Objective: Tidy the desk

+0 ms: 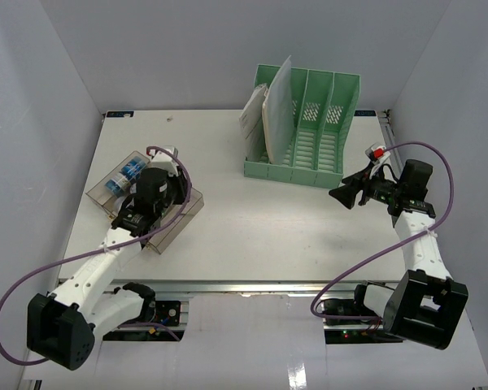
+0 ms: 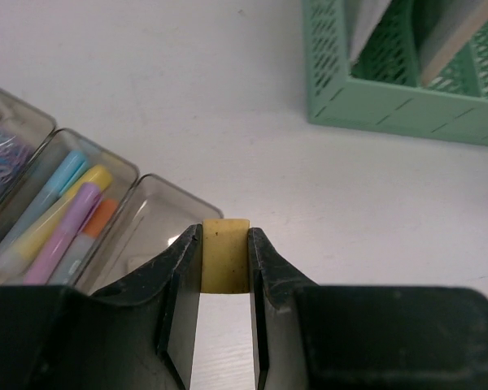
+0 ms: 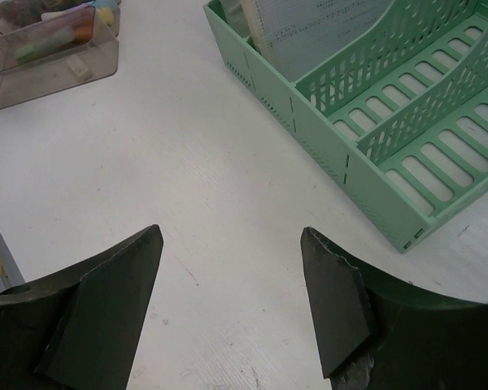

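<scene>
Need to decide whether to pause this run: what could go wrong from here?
1. The left jaws pinch the yellow block only at their tips, seemingly over the tray edge; it could slip or land outside on the desk.
2. Lowering, those jaws could hit the tray rim and shove it.
3. The right jaws hang open near the rack; a sideways swing might knock it.

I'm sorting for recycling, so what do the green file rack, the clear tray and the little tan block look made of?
File rack: likely molded plastic, matte, with slotted walls. Tray: clear smoky plastic, glossy; contents show through. Block: dull tan, possibly rubber, like an eraser; uncertain.
</scene>
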Controlling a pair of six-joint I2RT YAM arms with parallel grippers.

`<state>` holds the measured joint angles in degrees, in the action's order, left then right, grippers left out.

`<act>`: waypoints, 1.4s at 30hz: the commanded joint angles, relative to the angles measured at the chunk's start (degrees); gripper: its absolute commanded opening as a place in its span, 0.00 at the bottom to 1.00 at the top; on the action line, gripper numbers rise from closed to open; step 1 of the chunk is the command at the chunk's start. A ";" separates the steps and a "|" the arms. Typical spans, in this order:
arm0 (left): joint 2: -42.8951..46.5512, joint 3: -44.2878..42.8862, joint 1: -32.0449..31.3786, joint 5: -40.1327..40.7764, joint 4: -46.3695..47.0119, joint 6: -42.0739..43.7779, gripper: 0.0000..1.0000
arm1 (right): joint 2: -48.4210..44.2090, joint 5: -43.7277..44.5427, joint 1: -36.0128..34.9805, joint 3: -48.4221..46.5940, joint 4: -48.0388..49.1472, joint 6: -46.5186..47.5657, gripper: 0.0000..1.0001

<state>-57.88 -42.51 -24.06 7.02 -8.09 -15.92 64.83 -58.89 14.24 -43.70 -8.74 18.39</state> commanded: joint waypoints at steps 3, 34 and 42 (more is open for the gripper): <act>-1.10 3.75 5.96 -1.92 -8.00 2.29 0.20 | -1.64 0.35 0.26 1.34 1.71 0.42 0.75; 13.96 8.97 10.88 -32.88 3.03 5.20 0.98 | -4.36 4.09 4.56 1.56 -3.52 6.61 0.90; 20.35 10.92 10.84 -36.14 4.04 4.59 0.98 | -4.75 6.65 8.50 1.12 -3.42 3.02 0.90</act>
<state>-39.55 -32.36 -13.30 -25.41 -5.19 -11.16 60.62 -54.26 21.60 -42.17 -12.00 23.33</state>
